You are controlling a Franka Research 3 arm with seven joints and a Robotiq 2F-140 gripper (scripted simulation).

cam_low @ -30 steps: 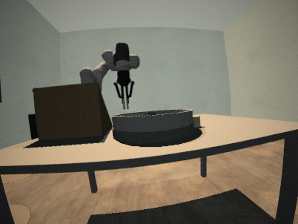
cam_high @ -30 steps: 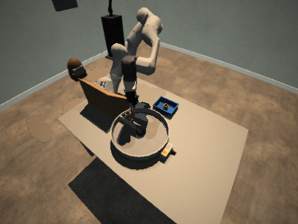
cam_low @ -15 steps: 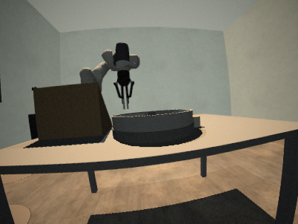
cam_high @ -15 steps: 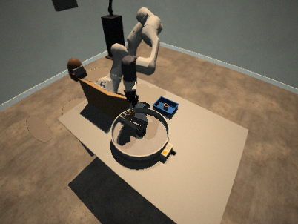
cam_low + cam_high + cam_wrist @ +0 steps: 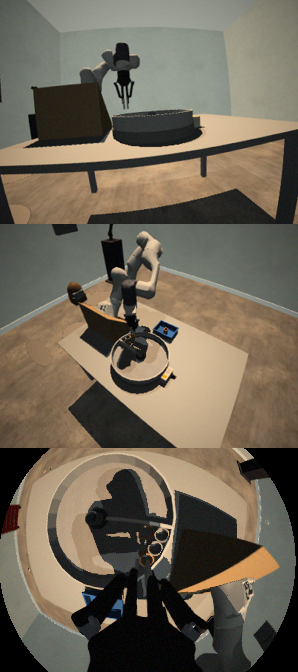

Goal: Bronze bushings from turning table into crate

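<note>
gently lower the slightly open, empty claw [image 5: 132,330] [image 5: 126,107] [image 5: 142,565] around the nearest bronze bushing [image 5: 132,335] [image 5: 141,558], avoiding the steel bushings [image 5: 125,340] [image 5: 149,550].

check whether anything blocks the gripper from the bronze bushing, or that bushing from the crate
Nothing visible blocks the gripper from the bronze bushing; the turning table's rim stands before the crate.
</note>
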